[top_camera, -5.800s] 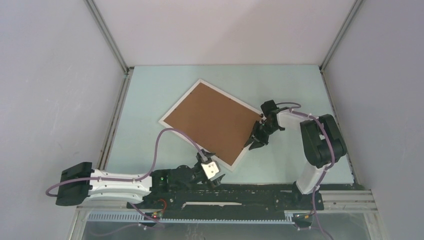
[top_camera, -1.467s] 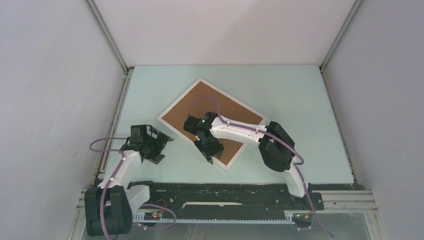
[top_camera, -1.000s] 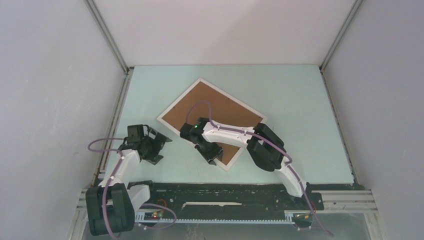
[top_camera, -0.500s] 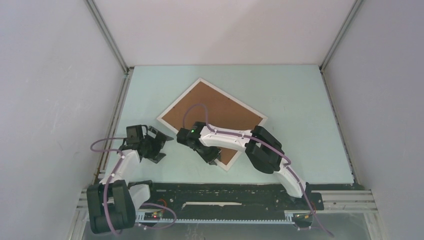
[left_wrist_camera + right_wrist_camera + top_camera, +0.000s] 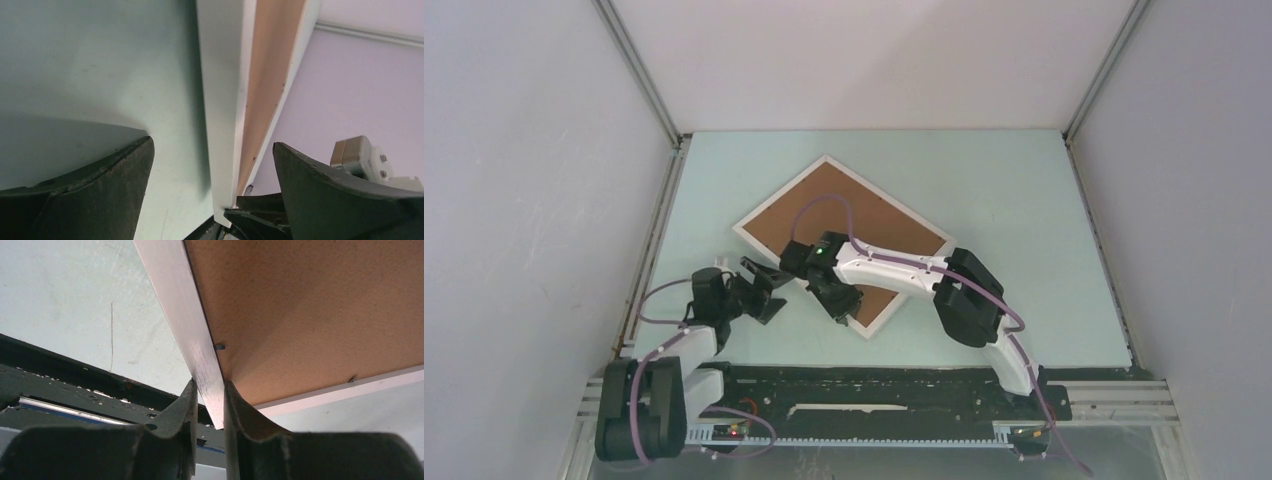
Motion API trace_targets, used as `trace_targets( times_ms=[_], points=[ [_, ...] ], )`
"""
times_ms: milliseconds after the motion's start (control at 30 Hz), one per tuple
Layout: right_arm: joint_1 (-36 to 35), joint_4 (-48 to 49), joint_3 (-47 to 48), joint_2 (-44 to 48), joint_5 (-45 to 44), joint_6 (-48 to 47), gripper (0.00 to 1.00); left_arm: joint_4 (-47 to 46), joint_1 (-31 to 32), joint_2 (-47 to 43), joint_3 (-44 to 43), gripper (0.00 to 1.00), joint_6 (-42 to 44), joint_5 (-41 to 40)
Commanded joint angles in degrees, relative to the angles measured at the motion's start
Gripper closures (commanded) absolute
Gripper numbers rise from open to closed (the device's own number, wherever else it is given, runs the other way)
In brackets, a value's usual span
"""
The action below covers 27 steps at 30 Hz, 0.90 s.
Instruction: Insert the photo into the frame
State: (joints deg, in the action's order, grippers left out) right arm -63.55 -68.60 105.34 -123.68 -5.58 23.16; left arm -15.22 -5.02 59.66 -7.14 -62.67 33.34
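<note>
Pale green covers the table (image 5: pixel 1024 200) you are working over, boxed in by plain grey-lilac walls (image 5: pixel 524 200) with aluminium posts (image 5: pixel 639 70) running up the far corners and a black rail (image 5: pixel 874 385) along the near edge. On your left side, the left arm is folded in close to its base. The left gripper (image 5: pixel 759 290) lies low over the table, and its fingers (image 5: pixel 125 165) are spread as wide as they go and hold nothing. In the left wrist view the left gripper (image 5: pixel 210 150) looks straight along the frame's white side (image 5: pixel 220 100), which runs up between the two spread fingers without touching either. Moving right, the frame (image 5: pixel 890 199) lies at the middle of the table, turned diagonally, with one corner pointing at the far wall. It is a thin white rectangle lying back side up, filled by a plain brown backing board (image 5: pixel 844 210) with a fine, speckled fibre surface (image 5: pixel 310 305). A small dark tab (image 5: pixel 219 346) sits where the board meets the rail. Your right gripper (image 5: pixel 839 300) reaches across from the right and bears on the near-left rail. Its fingers (image 5: pixel 180 405) are drawn narrow and pinch that white rail (image 5: pixel 185 315) between them, close to the near corner. You cannot tell from these views whether that edge is lifted off the table.
</note>
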Motion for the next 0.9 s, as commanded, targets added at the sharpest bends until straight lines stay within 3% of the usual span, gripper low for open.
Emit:
trace_targets(
  times_ms=[0,167,300,467,667,733,800,867],
  points=[
    [0.8,-0.5,0.7,5.1,0.3,2.6,1.0,-12.3,4.4,5.3,2.9,0.0,-6.3,-1.3],
    [0.9,-0.4,0.7,5.7,0.8,3.2,1.0,-26.6,8.8,14.6,2.8,0.0,-11.4,-2.0],
    [1.0,-0.5,0.5,6.4,0.6,3.4,1.0,-42.2,10.6,23.8,2.7,0.08,-15.8,-3.1],
    [1.2,0.1,-0.5,7.5,0.9,4.0,1.0,-60.5,11.0,31.4,4.4,0.42,-20.2,-6.0],
    [1.6,2.9,-2.7,10.2,2.2,3.9,1.0,-64.0,11.0,30.5,4.5,0.77,-20.0,-7.5],
    [1.6,4.4,-4.0,11.9,2.4,3.4,1.0,-63.0,11.1,27.9,4.1,0.92,-20.2,-7.1],
    [1.5,6.7,-5.9,15.0,4.8,0.4,0.82,-59.7,11.0,23.9,3.8,1.0,-20.8,-6.2],
    [0.7,9.6,-8.9,20.6,6.4,-3.5,0.39,-52.1,11.0,17.6,3.1,1.0,-20.7,-5.7]
  ],
)
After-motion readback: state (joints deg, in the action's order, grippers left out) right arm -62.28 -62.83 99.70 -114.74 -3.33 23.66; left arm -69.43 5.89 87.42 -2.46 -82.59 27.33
